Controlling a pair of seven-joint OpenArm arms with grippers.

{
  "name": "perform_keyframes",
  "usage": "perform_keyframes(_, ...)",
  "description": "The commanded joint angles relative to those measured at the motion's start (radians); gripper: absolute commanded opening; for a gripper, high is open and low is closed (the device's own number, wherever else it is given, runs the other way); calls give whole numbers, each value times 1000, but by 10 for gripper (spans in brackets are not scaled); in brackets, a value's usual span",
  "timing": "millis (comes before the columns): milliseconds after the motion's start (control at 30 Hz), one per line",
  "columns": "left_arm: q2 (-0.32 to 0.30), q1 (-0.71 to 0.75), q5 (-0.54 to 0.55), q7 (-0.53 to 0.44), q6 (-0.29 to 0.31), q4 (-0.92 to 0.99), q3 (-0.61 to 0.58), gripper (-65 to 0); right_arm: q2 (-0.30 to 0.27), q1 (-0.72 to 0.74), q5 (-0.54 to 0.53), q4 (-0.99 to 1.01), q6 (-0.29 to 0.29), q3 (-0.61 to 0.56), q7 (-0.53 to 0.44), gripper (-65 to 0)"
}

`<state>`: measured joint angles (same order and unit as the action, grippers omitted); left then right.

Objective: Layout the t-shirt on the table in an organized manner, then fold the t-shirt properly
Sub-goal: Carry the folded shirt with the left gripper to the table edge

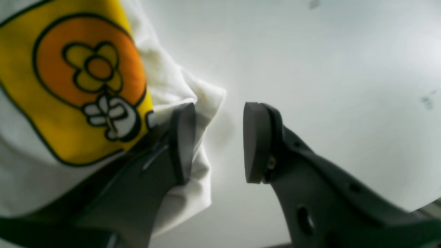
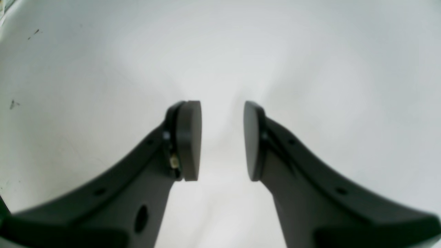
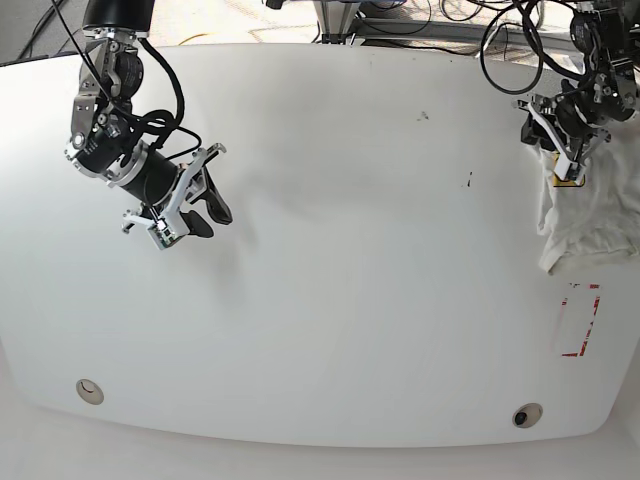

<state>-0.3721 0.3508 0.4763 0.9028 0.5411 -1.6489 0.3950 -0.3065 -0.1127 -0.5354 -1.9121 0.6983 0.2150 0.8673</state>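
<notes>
Your left claw [image 1: 218, 141] stands partly open with bare worktop [image 1: 310, 69] showing in the gap between its pads. One finger [image 1: 182, 141] lies against a fold of the shirt [image 1: 179, 86], yet nothing is pinched between the two; the other finger is clear of the cloth. In that wrist view you can see the shirt's yellow-orange patch [image 1: 69, 82], with a flower drawn on it, just beside the claw.

Your right claw [image 2: 222, 141] is also partly open and has hold of nothing. Only white worktop lies under it, with a few small dark specks off to one side.

From the base view, the shirt [image 3: 585, 215] sits bunched and wrinkled at the far right edge of the worktop [image 3: 330, 250], with your left claw [image 3: 565, 150] at its upper end. A red-outlined rectangle [image 3: 580, 320] is marked just below the shirt. Your right claw [image 3: 190, 205] hangs over the left part of the worktop, well apart from the shirt. Two round holes [image 3: 90, 391] sit near the front edge, one towards each corner.
</notes>
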Motion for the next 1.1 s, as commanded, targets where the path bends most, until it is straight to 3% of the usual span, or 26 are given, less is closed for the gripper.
perform_keyframes(0, -26, 6, 11, -7, 10, -12, 23, -433, -10, 14, -18, -20, 0, 5, -26, -455)
perform_keyframes(333, -29, 17, 14, 32, 126, -167, 66, -433, -9, 17, -18, -20, 0, 5, -26, -455)
perform_keyframes(433, -25, 3, 15, 89, 132, -244, 66, -433, -9, 15, -18, -20, 0, 5, -26, -455)
perform_keyframes(567, 8, -77, 5, 77, 118, -277, 81, -435, -9, 15, -18, -20, 0, 5, -26, -455)
perform_keyframes(767, 32, -201, -143, 28, 46, -205, 121, -433, -9, 15, -18, -20, 0, 5, -26, -455)
perform_keyframes(1067, 31, -312, -367, -93, 118, 62, 141, -433, -1, 14, -18, -20, 0, 5, -26, -455)
